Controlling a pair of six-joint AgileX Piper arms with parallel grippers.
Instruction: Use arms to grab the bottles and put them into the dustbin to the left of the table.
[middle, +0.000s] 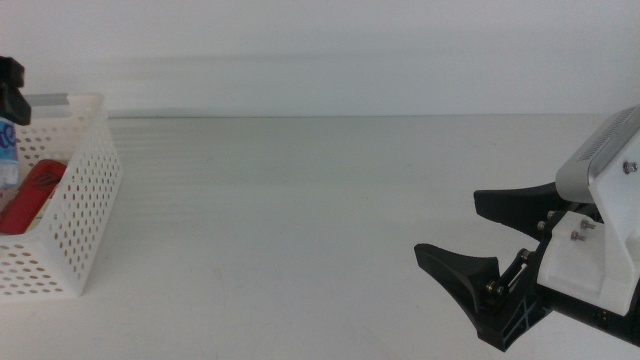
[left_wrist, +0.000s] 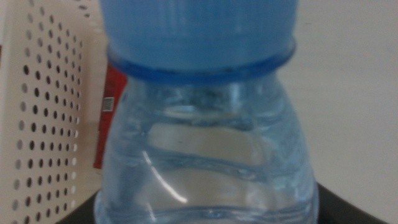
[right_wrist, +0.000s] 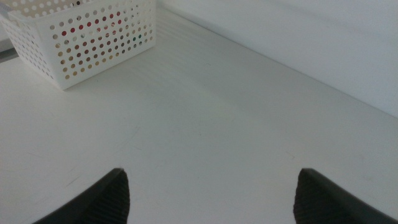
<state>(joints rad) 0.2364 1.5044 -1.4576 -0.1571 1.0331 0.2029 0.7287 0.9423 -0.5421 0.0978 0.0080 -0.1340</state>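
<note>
Right now the left gripper (middle: 10, 85) is at the far left edge of the table, above the dustbin (middle: 85, 200), and it is closed around the water bottle (left_wrist: 208, 155). Its wrist view is filled by that bottle: blue cap toward the top of the picture, clear ribbed shoulder below, and a dark jaw showing on each side at the base. In the middle view only a sliver of the bottle's blue label shows at the picture's edge, just under the dark jaws and over the open top of the basket. Its long axis looks roughly upright, cap toward the wrist camera.

Directly below, inside the dustbin, lies the red can (middle: 32, 195), tilted near the right wall. The perforated white wall also shows beside the bottle in the left wrist view, with the can's red behind it.

What the coming move turns on, I judge, is that the bottle already hangs over the basket's opening, so release needs only a drop, not more travel.

The right gripper (middle: 460, 235) waits at the near right of the table (middle: 320, 200), jaws spread wide and holding nothing, well apart from the dustbin. No yellow-liquid bottle shows anywhere.
</note>
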